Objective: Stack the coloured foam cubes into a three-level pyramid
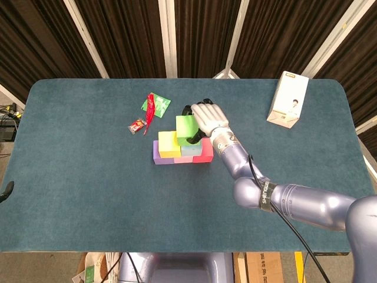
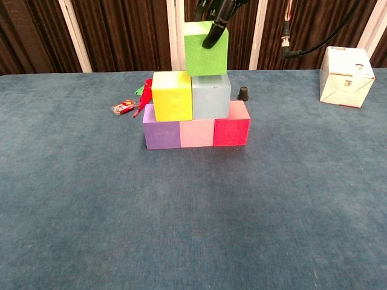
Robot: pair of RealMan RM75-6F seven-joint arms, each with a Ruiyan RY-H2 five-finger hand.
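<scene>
Setting: dark curtains with pale vertical strips behind a table (image 1: 70,194) covered in blue-green cloth.

Head view.
- My right hand (image 1: 207,116): fingers wrapped around the green cube (image 1: 187,127), gripping it from above and behind.
- Green cube: in my fingers, over the yellow cube (image 1: 168,143) and the light blue cube (image 1: 189,148); whether it touches them I cannot tell here.
- Bottom row, below my fingers: purple cube (image 1: 159,159), pink cube (image 1: 183,158), red cube (image 1: 204,155), side by side.
- Well away from my fingers on the wrapper side: green and red wrapper (image 1: 154,105), small red packet (image 1: 137,125).
- Far on the other side: white carton (image 1: 288,99).
- My left hand: only a dark fingertip seen, at the left edge.

Chest view.
- Dark fingertips (image 2: 213,36) of my right hand lie over the green cube's (image 2: 205,53) front face.
- Green cube sits mostly above the light blue cube (image 2: 211,95), slightly tilted, its lower edge at that cube's top.
- Yellow cube (image 2: 172,96) beside it; purple (image 2: 161,134), pink (image 2: 196,133), red (image 2: 231,132) beneath.
- Small black cap (image 2: 242,93) behind the red cube.
- White carton (image 2: 346,75) well apart.
</scene>
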